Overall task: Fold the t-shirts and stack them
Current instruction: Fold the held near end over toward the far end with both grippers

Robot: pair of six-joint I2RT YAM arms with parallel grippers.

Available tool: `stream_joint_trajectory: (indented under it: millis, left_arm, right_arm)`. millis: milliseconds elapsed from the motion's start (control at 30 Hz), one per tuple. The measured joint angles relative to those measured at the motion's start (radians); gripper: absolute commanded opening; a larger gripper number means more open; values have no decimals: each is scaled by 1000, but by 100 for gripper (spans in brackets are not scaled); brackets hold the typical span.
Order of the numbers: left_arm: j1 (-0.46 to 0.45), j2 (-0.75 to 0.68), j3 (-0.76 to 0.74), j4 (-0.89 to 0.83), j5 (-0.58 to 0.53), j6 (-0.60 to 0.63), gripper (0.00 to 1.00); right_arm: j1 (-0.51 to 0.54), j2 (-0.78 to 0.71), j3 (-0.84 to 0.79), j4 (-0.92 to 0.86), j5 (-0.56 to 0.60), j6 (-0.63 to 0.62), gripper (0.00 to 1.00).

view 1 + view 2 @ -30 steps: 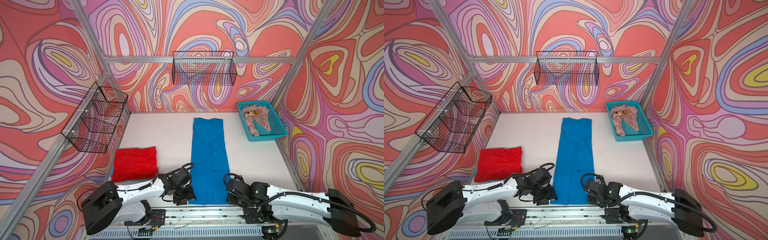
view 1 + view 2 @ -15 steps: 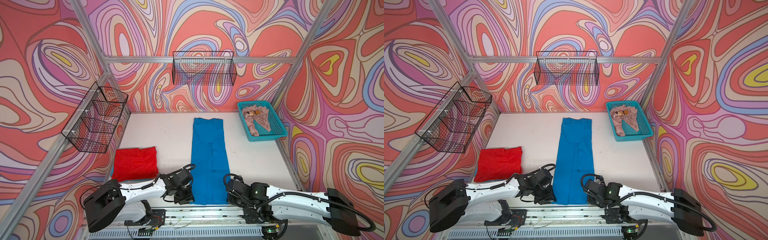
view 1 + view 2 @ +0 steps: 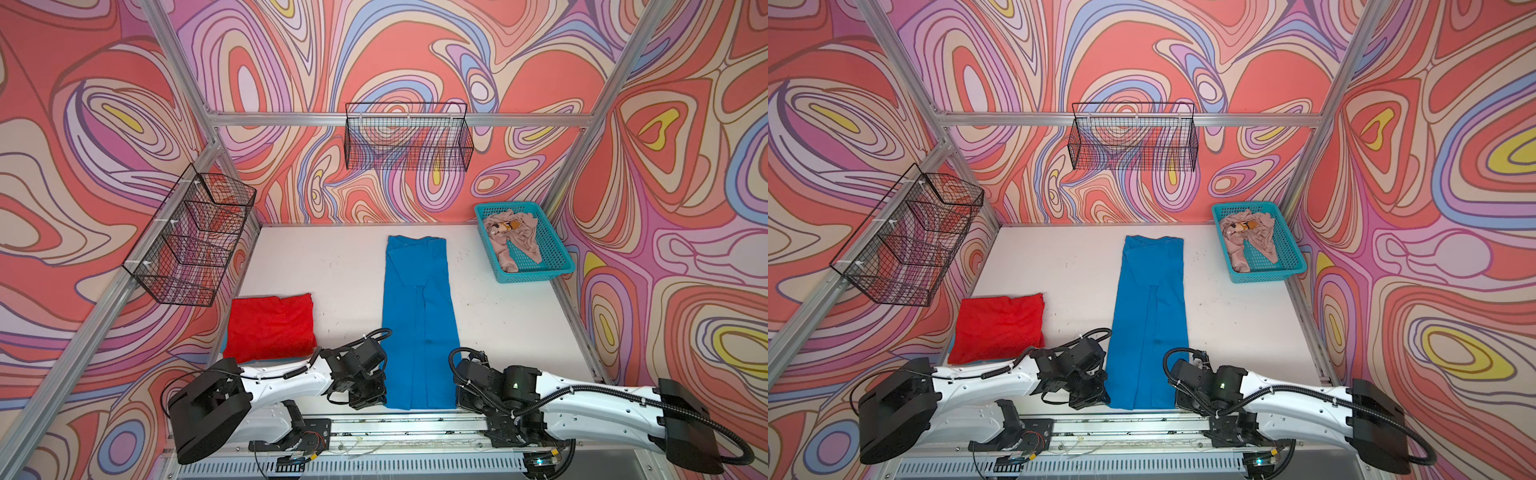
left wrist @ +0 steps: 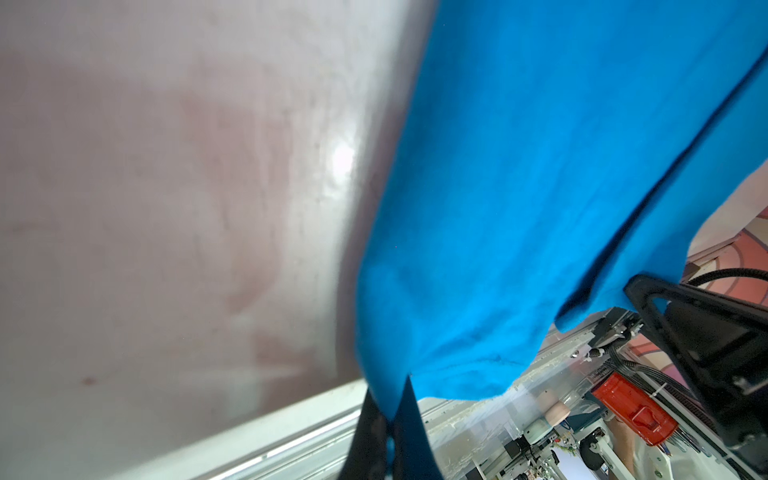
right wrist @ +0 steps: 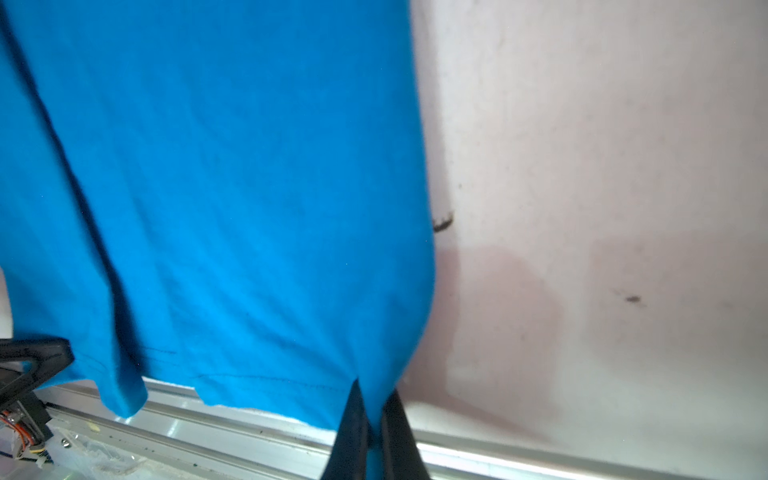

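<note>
The long, bright blue cloth t-shirt (image 3: pixel 417 316) is laid lengthwise down the middle of the white tabletop (image 3: pixel 332 270), already narrowed into a strip with its sides folded in. Within the last second both pincers have been drawn shut. A moment ago they were set, jaws apart, at the two near corners of the hem. Now the left gripper (image 4: pixel 388 409) is pinched onto the blue cloth at one near corner and the right gripper (image 5: pixel 374 411) onto the other, with cloth bunched between each pair of black fingers. The hem is thus held at both ends, which suggests that the near edge is about to be carried toward the collar end.

A folded red t-shirt (image 3: pixel 270 328) is laid flat near the left edge of the table, well apart from the blue one; it is judged to be the base of the stack. The beige-pink t-shirt with an orange-black print (image 3: pixel 515 237) is left crumpled in the turquoise plastic mesh basket (image 3: pixel 536 276) at the far right corner — not yet folded. In the two black wire baskets — one on the back wall (image 3: pixel 409 143), one on the left wall (image 3: pixel 191 237) — nothing can be made out.
</note>
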Motion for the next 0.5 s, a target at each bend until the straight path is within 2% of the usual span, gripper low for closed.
stream_joint_trajectory:
  millis: [333, 500]
  left_arm:
    - [2, -85, 133, -97, -58, 9, 0]
    - [44, -121, 175, -149, -80, 29, 0]
  right_arm:
    - [0, -30, 94, -72, 61, -3, 0]
    - [0, -31, 165, -110, 113, -12, 0]
